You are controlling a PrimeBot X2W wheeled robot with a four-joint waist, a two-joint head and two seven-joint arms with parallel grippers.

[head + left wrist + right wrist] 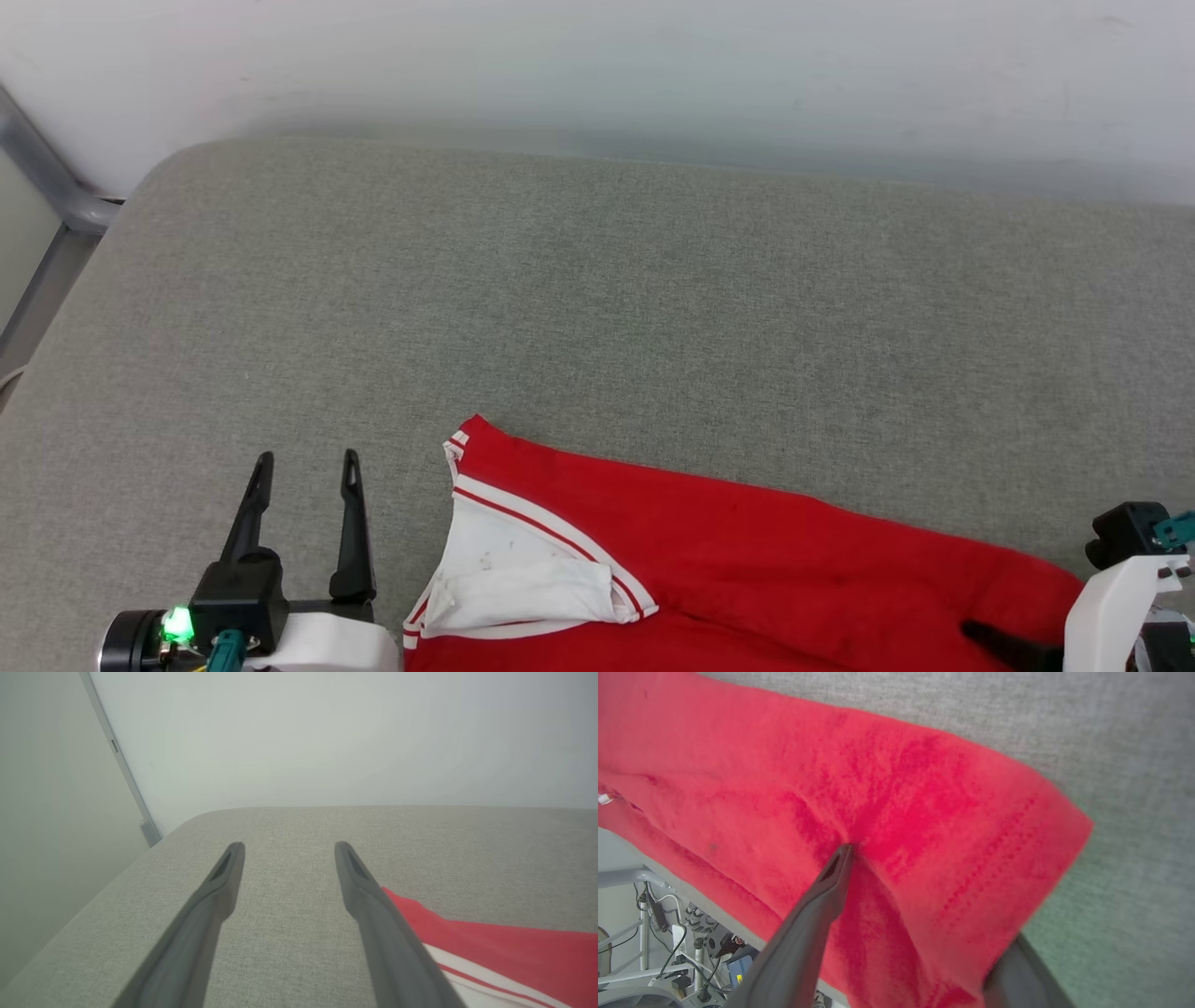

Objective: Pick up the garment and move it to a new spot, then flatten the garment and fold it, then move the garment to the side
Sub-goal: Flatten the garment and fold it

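The grey fabric-covered table [597,308] spreads wide ahead of both claws. A broad stretch of bare cover runs from their fingertips to its far edge, where it meets the pale wall [597,65]. The table's rounded corner lies ahead and to the left of the left claw [308,457], next to a slanting grey metal frame [56,187]. The garment [747,560], red side up, lies along the near part of the table between the two claws. Its far edge runs at a slant from a pointed corner just right of the left claw's fingertips down to a rounded corner beside the right claw [931,893]. In the right wrist view its near side lies right along the table's near edge, below which cables and equipment [682,942] show. The left claw stands apart and holds nothing. Its two dark fingers [210,914] point up the table over bare cover, the right one just beside the garment's edge but not visibly touching it. The right claw is also spread wide, not clamped. One finger [808,933] rests on top of the red cloth, with creases running from its tip, and the other [1017,975] is partly hidden beneath the cloth's hem corner, so a fold of cloth lies loosely between them. Just right of the left claw, the white sleeve [523,579] lies folded back on the red. It is bordered by red-and-white striped trim [551,532].
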